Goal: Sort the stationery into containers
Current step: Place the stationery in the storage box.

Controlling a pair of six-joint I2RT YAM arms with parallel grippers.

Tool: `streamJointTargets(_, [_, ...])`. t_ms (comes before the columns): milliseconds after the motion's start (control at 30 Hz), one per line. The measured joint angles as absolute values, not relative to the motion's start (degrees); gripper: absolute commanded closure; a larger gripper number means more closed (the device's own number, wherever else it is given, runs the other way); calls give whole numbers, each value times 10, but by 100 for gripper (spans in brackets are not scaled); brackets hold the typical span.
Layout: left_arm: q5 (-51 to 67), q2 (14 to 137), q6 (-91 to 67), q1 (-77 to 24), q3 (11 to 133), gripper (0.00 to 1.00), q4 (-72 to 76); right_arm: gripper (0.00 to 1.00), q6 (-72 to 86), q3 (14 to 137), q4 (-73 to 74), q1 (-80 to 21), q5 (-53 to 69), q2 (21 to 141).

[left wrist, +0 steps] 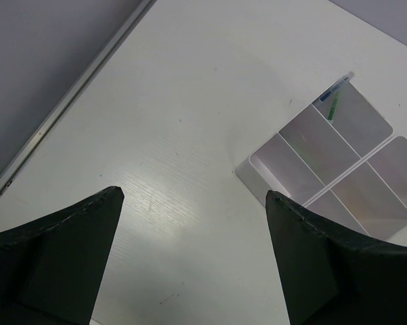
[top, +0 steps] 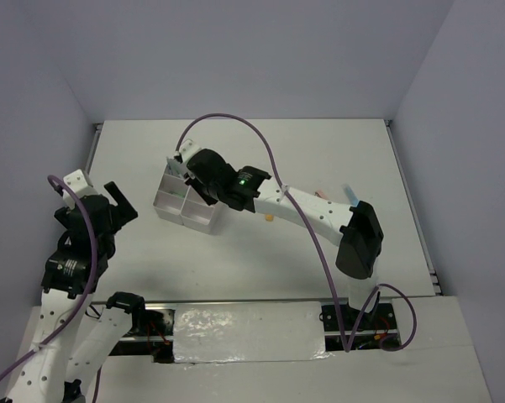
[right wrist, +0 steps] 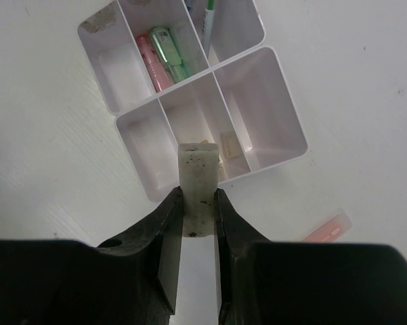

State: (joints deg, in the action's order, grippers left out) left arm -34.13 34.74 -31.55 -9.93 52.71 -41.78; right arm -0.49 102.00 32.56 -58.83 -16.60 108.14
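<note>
Black plastic, the left claw [left wrist: 193, 196] is hanging with its jaws spread to their widest and gripping nothing; it is sitting well to the left of the box [top: 170, 201], probably to be keeping clear of the other arm's reach.

The box is standing near the bench's middle, and sorting is looking partly done. A pink marker [right wrist: 152, 64] and a green marker [right wrist: 169, 51] are lying side by side in one compartment. A pen [right wrist: 208, 17] is leaning in the next one, and a tan block [right wrist: 231, 145] is resting in a nearer one.

The right claw [right wrist: 198, 194] is reaching across from the right and hovering over the box's near wall; its jaws are pinching a speckled off-white eraser [right wrist: 198, 166] by its lower half. The free end is pointing at the compartment holding the tan block, so like is probably being grouped with like. Releasing it there is looking like the step in hand, and a short advance should be carrying it past the rim.

A loose marker [right wrist: 327, 229], pale pink, is lying on the bench just right of the box and is not yet sorted.

The bench [top: 319, 151] is showing matt white with faint scuffs; a metal rail [left wrist: 68, 101] is running along its left edge, and plain grey-lilac walls [top: 235, 50] are closing it in on three sides.
</note>
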Motion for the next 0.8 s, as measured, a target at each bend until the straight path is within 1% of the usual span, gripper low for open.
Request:
streamJointTargets(600, [-341, 351, -316, -99, 527, 1, -418, 96, -8, 1020, 321, -588, -162, 1081])
streamJointTargets(800, [-342, 351, -316, -99, 527, 1, -418, 94, -27, 1020, 303, -588, -160, 1082])
